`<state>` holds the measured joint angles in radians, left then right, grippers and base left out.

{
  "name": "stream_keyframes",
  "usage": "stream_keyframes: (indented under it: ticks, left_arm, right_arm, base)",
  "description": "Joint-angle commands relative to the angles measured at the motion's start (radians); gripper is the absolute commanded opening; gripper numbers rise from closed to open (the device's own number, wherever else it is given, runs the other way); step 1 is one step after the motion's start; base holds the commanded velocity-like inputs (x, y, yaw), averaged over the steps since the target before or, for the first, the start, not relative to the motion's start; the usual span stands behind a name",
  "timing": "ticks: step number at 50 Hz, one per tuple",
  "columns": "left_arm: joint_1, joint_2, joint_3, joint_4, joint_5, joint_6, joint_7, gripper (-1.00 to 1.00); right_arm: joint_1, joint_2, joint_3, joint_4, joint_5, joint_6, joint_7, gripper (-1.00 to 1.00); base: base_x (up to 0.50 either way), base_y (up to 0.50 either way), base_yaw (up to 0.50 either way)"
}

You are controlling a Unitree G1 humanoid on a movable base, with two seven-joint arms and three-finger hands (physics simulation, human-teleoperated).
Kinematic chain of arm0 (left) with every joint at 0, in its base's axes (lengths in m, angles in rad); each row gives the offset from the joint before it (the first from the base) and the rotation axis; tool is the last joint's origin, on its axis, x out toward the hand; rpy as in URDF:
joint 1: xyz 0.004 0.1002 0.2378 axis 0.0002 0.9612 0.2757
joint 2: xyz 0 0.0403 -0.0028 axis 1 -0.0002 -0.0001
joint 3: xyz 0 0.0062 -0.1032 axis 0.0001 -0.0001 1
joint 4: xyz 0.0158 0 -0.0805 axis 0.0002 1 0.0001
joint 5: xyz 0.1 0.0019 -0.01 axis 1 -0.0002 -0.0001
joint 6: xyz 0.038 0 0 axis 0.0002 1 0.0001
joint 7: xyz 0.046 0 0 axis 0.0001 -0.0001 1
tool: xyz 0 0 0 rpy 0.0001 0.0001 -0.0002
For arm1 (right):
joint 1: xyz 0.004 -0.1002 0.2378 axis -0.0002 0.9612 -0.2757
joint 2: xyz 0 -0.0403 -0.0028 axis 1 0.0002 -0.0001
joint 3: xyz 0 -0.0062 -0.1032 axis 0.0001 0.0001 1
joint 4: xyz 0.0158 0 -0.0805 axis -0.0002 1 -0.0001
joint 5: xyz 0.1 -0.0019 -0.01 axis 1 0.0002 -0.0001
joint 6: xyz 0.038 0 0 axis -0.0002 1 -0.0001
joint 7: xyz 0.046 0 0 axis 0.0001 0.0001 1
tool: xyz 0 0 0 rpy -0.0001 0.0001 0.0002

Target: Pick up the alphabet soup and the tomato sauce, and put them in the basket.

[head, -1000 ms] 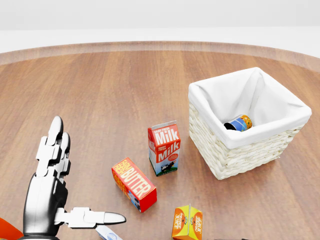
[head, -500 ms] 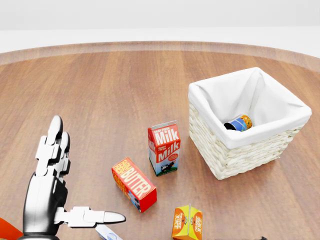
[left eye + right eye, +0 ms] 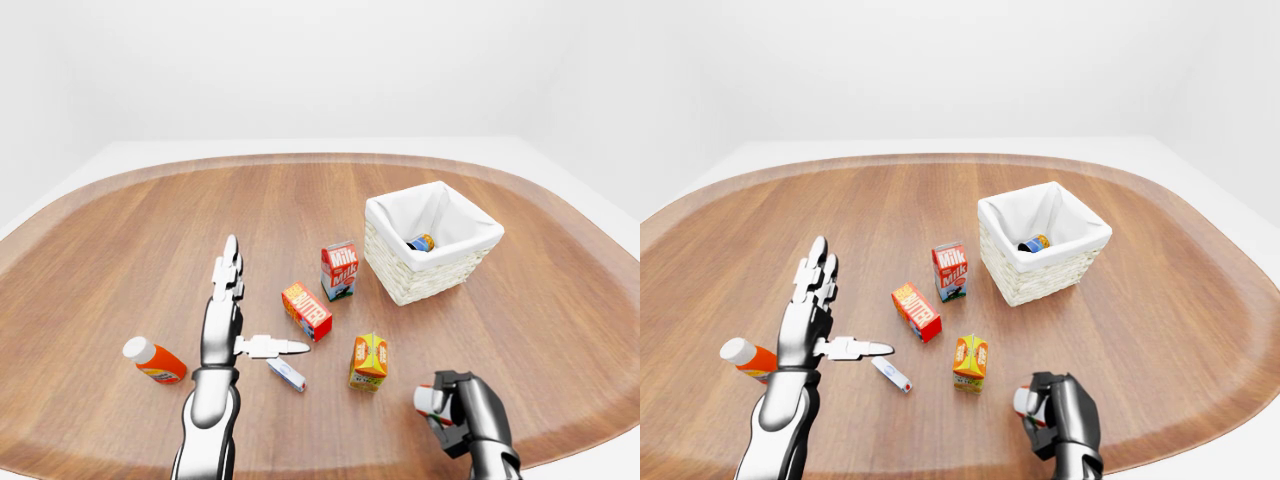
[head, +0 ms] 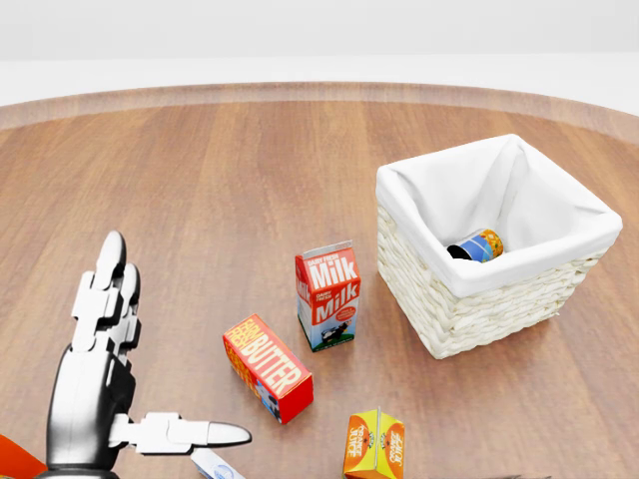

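We see the right robot hand (image 3: 462,412) clenched on a can (image 3: 430,398) well below the basket (image 3: 432,243) — one can (image 3: 421,241) inside; left robot hand (image 3: 232,322) released — rigid, slippery; grip mid-body

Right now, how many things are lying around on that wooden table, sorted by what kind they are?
Cartons: 2, milk carton, orange juice carton
Boxes: 1, butter box
Bottles: 1, orange bottle
Tubes: 1, small white tube
Baskets: 1, basket
Cans: 2, one in basket, one in right hand
Total: 8
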<state>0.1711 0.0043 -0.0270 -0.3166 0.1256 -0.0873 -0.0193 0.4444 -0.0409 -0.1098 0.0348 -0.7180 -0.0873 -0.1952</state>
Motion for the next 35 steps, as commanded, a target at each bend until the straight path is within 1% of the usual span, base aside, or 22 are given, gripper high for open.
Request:
stream_keyframes:
  ticks: [1,9,24,35]
  left_arm:
    - [0.001,0.001,0.000,0.009,-0.001,0.000,0.000,1.00]
    - [0.003,0.001,-0.001,0.009,0.000,0.000,0.000,1.00]
    - [0.000,0.001,0.002,0.005,-0.003,0.000,-0.001,1.00]
    - [-0.006,0.001,0.004,0.015,-0.005,0.000,0.001,1.00]
  right_arm:
    - [-0.009,0.022,-0.059,-0.036,0.087,0.000,0.076,-1.00]
    - [-0.032,0.030,-0.117,-0.042,0.134,0.000,0.135,-1.00]
    - [-0.081,0.044,-0.192,-0.154,0.268,0.000,0.276,-1.00]
    - [-0.157,0.027,-0.232,-0.228,0.328,0.000,0.326,-1.00]
  base:
    - [0.00,0.00,0.00]
    - [0.00,0.00,0.00]
    - [0.00,0.00,0.00]
    - [0.00,0.00,0.00]
